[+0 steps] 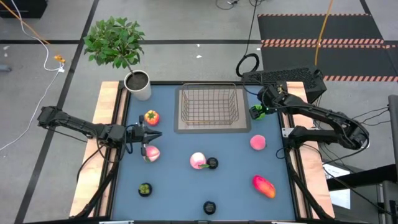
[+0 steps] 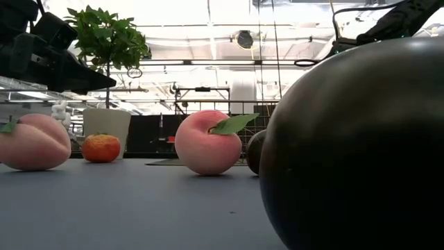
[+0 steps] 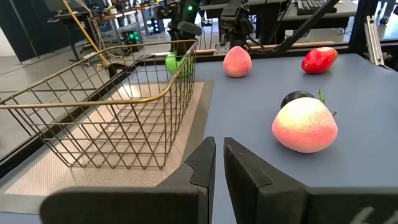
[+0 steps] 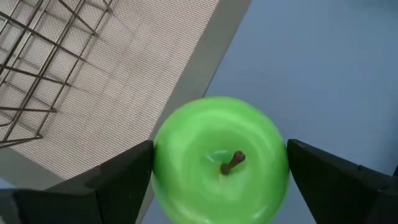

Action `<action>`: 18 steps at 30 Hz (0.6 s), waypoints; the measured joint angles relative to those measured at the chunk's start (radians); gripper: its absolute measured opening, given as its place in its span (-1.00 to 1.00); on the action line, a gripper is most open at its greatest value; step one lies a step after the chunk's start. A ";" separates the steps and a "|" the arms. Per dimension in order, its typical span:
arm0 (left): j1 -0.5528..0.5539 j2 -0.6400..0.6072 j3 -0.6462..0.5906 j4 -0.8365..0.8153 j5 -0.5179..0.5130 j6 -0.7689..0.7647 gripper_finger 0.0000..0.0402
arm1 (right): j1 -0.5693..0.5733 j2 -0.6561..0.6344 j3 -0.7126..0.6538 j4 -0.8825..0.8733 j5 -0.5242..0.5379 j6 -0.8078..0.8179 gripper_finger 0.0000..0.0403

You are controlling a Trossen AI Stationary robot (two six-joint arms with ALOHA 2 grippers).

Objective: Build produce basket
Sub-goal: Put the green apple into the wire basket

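Right gripper (image 4: 219, 171) clamped on green apple (image 4: 221, 160), held at basket's (image 1: 209, 104) three o'clock, over mat's (image 4: 118, 93) edge. Left gripper (image 3: 217, 155) nearly shut, empty, over pink peach (image 1: 151, 154) at table's (image 1: 186, 193) nine o'clock.

Bright, even overhead light leaves soft shadows, while ceiling glare washes out the low view, where the nearest dark fruit (image 2: 361, 139) looms blurred.
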 joint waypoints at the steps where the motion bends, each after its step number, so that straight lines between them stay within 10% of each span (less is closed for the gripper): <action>1: 0.000 0.000 0.000 0.000 0.000 0.000 -0.81 | 0.000 0.000 0.000 0.000 0.003 -0.002 0.75; 18: 0.000 0.000 0.000 0.000 0.000 0.000 -0.81 | 0.023 0.001 -0.002 -0.013 0.025 0.045 0.56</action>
